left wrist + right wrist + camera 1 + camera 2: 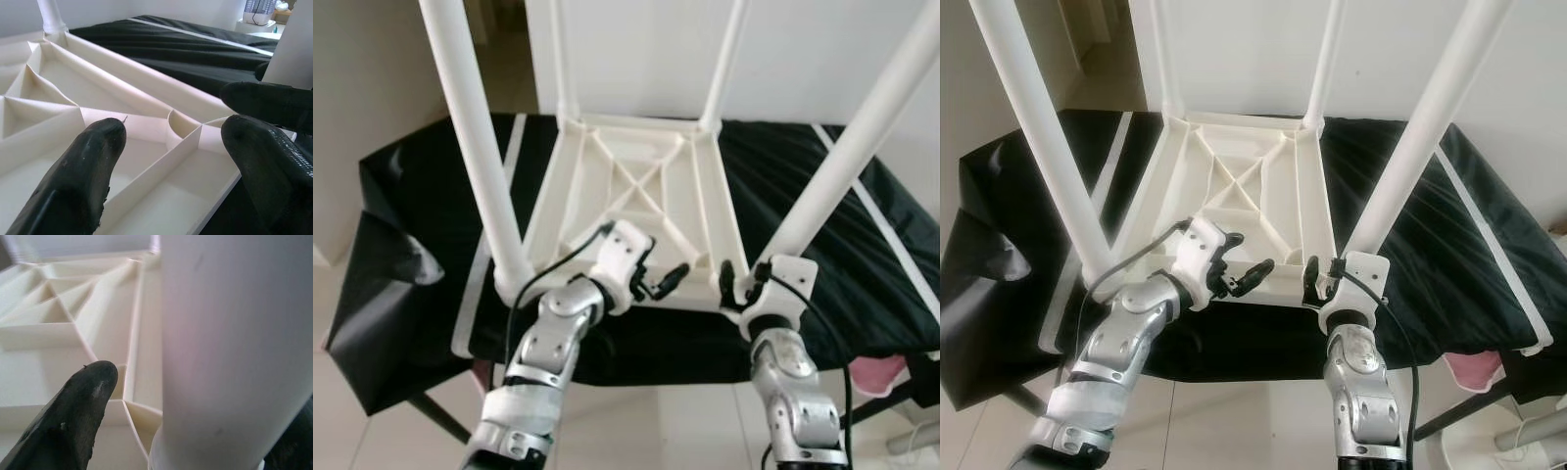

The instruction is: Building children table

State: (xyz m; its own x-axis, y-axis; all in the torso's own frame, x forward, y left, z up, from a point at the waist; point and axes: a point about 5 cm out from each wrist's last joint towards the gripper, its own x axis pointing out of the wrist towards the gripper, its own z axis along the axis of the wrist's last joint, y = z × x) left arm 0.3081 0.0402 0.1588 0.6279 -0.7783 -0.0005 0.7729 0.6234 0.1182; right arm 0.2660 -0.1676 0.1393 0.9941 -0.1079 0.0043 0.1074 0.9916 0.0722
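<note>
A white plastic children's table (636, 186) lies upside down on a black-covered table (411, 196), its ribbed underside facing up. Several white legs stand in its corners, with the front left leg (475, 147) and the front right leg (847, 157) nearest me. My left gripper (658, 277) is open over the ribs at the table's front rim, nothing between its fingers (93, 156). My right gripper (747, 276) is open and straddles the base of the front right leg (230, 342). One finger (83, 406) stands a little apart from the leg.
The black cloth has white stripes (494, 206) and hangs over the front edge near my arms. A pink object (886, 374) sits low at the right, below the table. A white wall (803, 59) rises behind, and pale floor (636, 431) lies under my arms.
</note>
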